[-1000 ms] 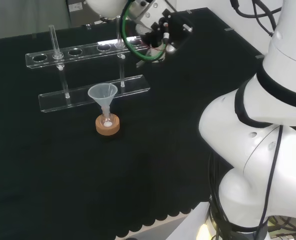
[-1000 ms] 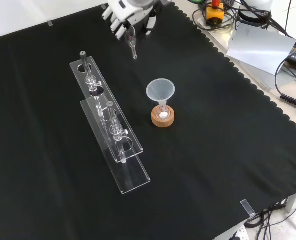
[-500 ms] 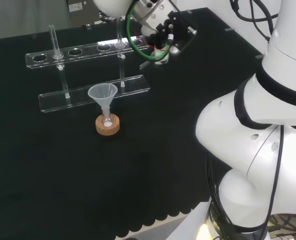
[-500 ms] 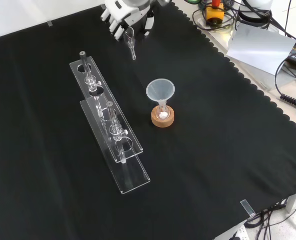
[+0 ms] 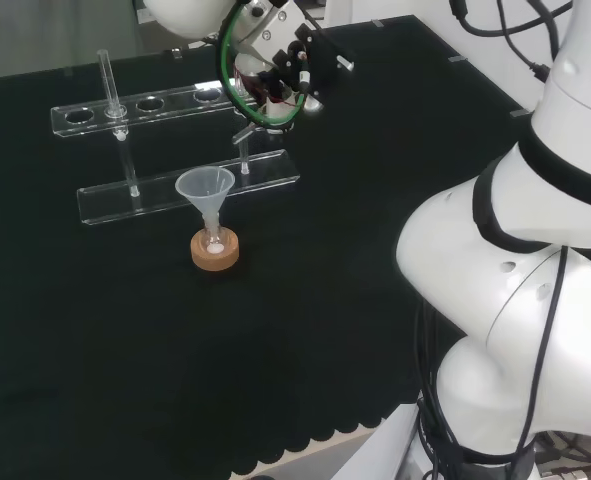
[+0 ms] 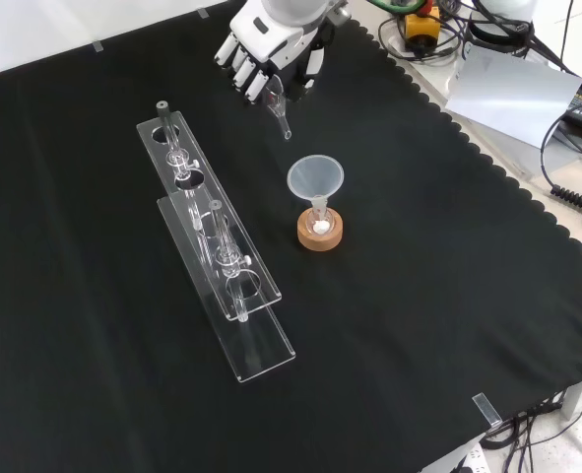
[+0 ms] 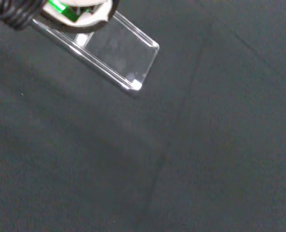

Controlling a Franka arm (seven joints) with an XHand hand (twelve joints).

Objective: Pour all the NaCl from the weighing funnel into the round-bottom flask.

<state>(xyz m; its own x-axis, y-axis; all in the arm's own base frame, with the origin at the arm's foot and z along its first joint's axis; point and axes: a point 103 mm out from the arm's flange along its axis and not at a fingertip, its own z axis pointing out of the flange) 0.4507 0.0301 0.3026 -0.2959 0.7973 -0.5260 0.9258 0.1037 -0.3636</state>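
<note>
Fingers of the black and white hand (image 6: 271, 51), top centre of the front view, curl around a clear glass weighing funnel (image 6: 280, 111), spout down, above-left of the cork-ringed round-bottom flask (image 6: 320, 229).

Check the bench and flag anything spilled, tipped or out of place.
Nothing stands out. The round-bottom flask sits upright in its cork ring with a clear funnel in its neck and white powder inside. The clear rack stands square. The hand holds the weighing funnel above the cloth, with no visible spill.
</note>
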